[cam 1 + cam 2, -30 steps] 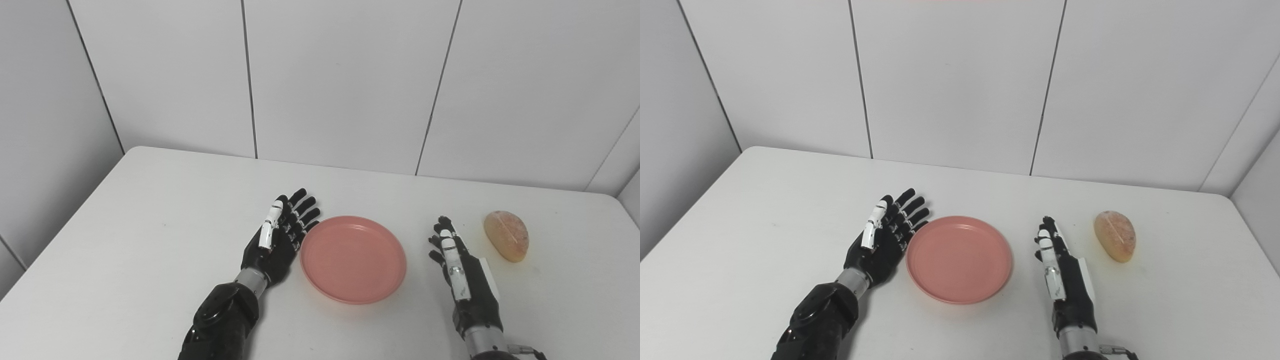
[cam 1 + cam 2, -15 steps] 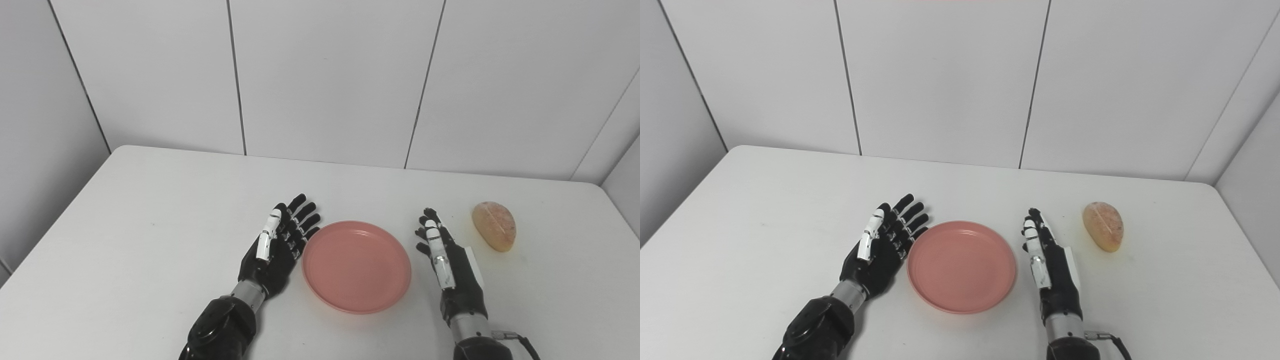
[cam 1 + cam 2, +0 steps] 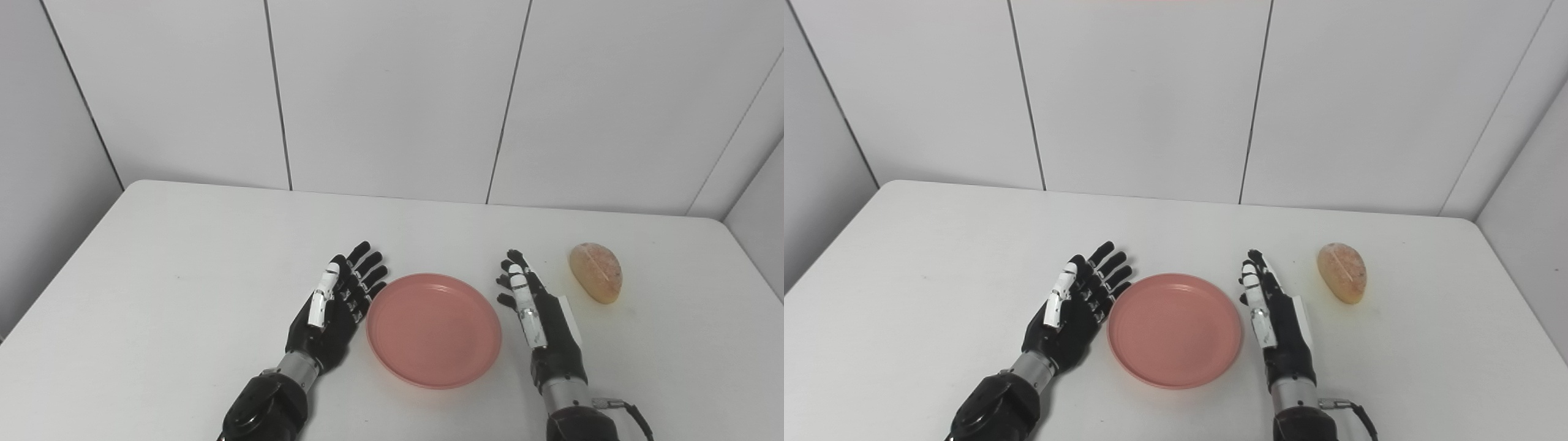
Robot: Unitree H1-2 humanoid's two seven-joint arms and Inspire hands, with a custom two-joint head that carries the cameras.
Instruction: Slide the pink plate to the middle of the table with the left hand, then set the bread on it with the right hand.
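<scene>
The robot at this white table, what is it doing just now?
A humanoid robot has both hands over a white table. A round pink plastic plate lies between them, near the table's middle. The left hand is open, fingers spread, right beside the plate's left rim; whether it touches it cannot be told. The right hand is open and holds nothing. The oval golden-brown bread roll lies on the table to that hand's right, not yet on the plate.

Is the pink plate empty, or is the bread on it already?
Empty. The plate shows only its bare pink inside, and the bread lies on the table to its right, beyond the right robot hand.
</scene>
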